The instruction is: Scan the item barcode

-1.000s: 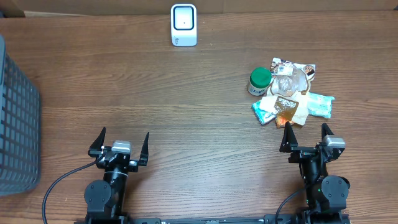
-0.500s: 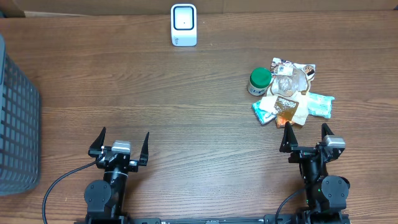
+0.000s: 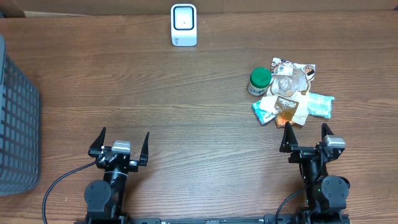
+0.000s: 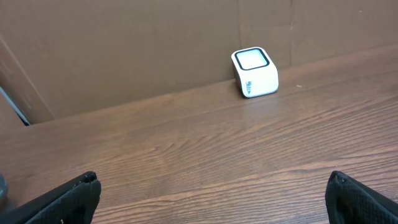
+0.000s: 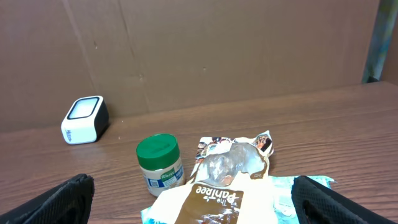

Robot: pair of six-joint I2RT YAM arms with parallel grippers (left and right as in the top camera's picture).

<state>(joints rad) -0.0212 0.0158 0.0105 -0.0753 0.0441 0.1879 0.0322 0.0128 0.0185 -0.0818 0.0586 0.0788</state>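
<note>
Near the tabletop's front edge, the left gripper holds its fingers spread and empty. A white scanner stands at the far edge. Toward the right edge lie a green-lidded Knorr jar and a "The Panlee" packet. The right gripper's fingers are spread and empty.

Dark brown wood grain on the table, plain tan on the cardboard behind. White with a black-rimmed face on the scanner at top centre, grey lattice on the basket at the left edge. At right, green lid and white label on the jar, brown and cream on the packet, pale teal on the wrappers.
</note>
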